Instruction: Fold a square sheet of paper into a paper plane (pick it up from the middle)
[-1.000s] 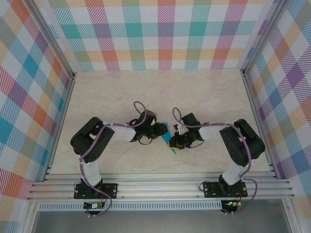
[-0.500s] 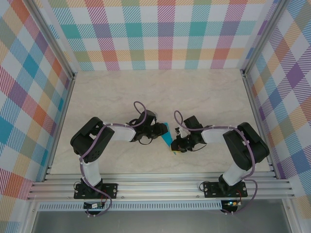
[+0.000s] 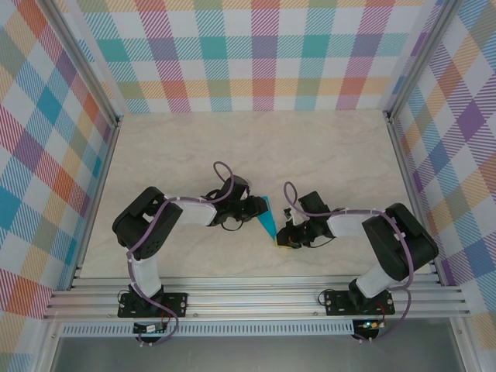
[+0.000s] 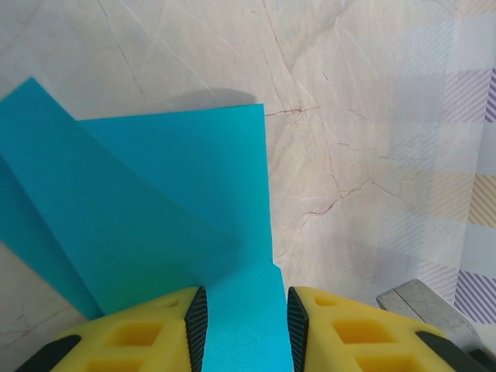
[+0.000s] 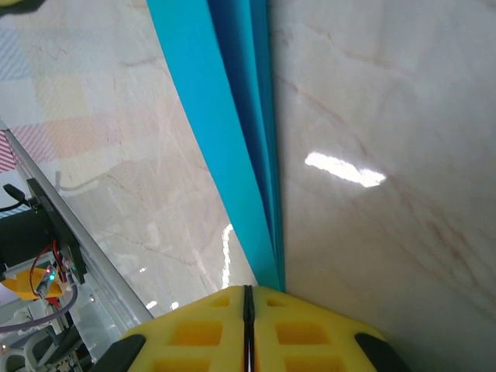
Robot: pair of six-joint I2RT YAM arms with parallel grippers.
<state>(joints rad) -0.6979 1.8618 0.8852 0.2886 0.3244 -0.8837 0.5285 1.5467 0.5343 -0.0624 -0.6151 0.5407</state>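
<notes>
From above, the thin teal-blue paper sheet (image 3: 268,218) lies on the pale marble-patterned table (image 3: 325,155) between the two arms. It is no longer a square but a narrow wedge, so some folds are in. Much of it is covered by the arms, so the shape is hard to judge. The left gripper (image 3: 253,211) sits at its left edge and the right gripper (image 3: 285,237) at its near tip. The multicoloured plaid walls (image 3: 256,54) and the aluminium frame rails (image 3: 256,291) stand well apart from the work.

In the left wrist view, the sheet (image 4: 178,194) shows overlapping layers with a slanted flap over a straight-edged panel. The flap rises in a soft curve rather than lying flat. The left gripper (image 4: 245,314) stands part open over the paper, which shows beneath and between its black pads (image 4: 198,310). A grey metal part (image 4: 422,306) shows at the lower right, near but not touching.

In the right wrist view, the sheet (image 5: 225,116) appears edge-on as several stacked layers running down to the right gripper (image 5: 248,298). Its yellow fingers (image 5: 194,333) are pressed together. The paper's end meets them, but I cannot tell if it is pinched.

I judge the task midway: the sheet is folded lengthwise, while sharp creases and wings remain to do. The crowded grippers themselves are the main obstruction.
</notes>
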